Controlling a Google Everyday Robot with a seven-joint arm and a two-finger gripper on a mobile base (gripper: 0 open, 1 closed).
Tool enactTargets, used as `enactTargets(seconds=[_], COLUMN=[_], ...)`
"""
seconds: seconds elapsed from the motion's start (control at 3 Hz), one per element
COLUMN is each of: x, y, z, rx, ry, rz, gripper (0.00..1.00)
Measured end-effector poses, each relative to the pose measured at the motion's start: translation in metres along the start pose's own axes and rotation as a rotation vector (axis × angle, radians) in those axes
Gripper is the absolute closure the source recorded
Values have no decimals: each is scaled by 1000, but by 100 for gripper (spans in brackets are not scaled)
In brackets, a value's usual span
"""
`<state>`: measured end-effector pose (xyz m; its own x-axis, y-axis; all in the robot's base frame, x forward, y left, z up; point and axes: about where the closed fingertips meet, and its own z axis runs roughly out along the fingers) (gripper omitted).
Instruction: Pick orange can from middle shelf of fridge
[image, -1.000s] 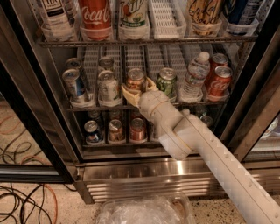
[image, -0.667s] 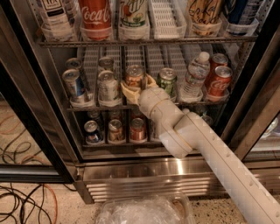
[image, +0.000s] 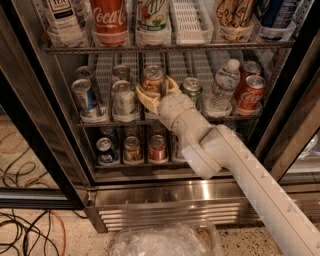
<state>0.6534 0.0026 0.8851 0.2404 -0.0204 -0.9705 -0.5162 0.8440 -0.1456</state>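
The orange can (image: 152, 80), coppery with a silver top, is at the middle of the fridge's middle shelf (image: 100, 121). It sits between the two cream fingers of my gripper (image: 156, 91), which is shut on it and holds it slightly above the wire rack. My white arm (image: 235, 165) reaches in from the lower right. The lower part of the can is hidden behind the fingers (image: 143, 96).
On the middle shelf stand silver cans (image: 123, 98), a blue can (image: 85, 97), a green can (image: 192, 90), a water bottle (image: 222, 87) and red Coca-Cola cans (image: 250, 92). Drinks stand on the rack above, with one lane empty. Cans (image: 157, 146) stand below. Cables (image: 30, 230) lie on the floor.
My gripper and the orange can have risen together a little from the rack. The neighbouring cans have stayed in place.
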Motion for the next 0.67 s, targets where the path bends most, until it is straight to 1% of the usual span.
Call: enactTargets(seconds=[0.33,0.67], x=[-13,-21], y=[2,7], z=[-4,-14], rx=[-13,-40], ry=[-21,-21], rz=[-4,-13], gripper=[100,100])
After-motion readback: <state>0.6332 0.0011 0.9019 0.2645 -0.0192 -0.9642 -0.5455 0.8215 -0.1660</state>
